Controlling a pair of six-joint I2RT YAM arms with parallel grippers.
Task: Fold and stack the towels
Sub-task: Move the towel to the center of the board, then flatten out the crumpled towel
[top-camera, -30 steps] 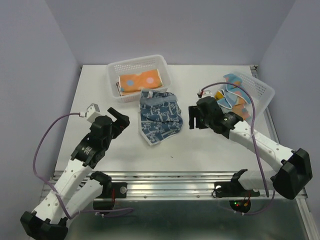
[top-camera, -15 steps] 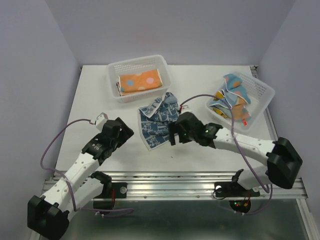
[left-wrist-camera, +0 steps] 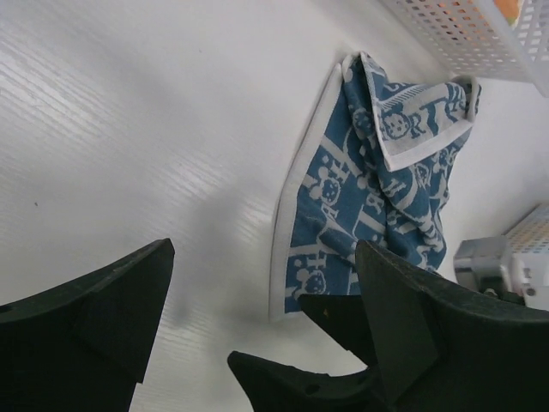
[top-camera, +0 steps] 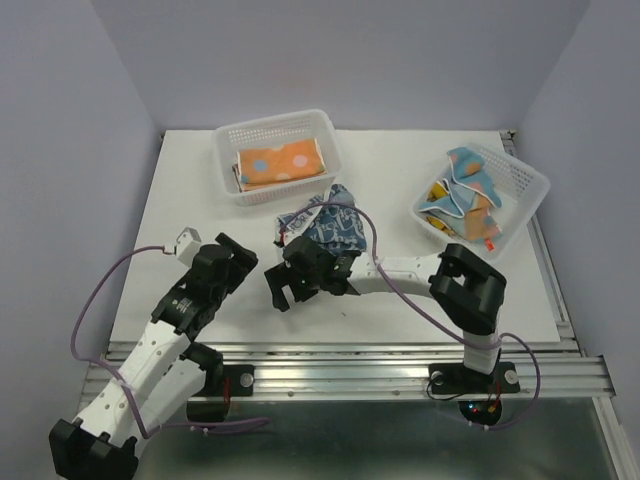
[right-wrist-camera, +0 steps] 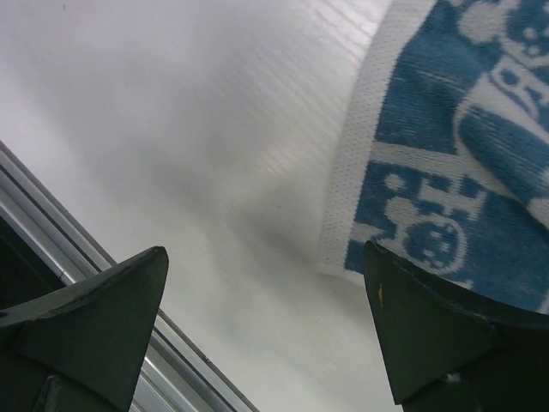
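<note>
Basket (top-camera: 272, 121) with orange dotted towel (top-camera: 280, 163)

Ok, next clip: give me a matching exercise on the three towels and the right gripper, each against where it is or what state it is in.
Things:
1. orange dotted towel
2. navy patterned towel
3. light blue spotted towel
4. right gripper

Places or states:
A. crumpled in the right basket
B. open, low over the table beside a white-edged towel corner
C. folded flat in the far basket
D. bunched up loose on the table

Pairs: 1-C, 2-D, 3-A, 4-B
</note>
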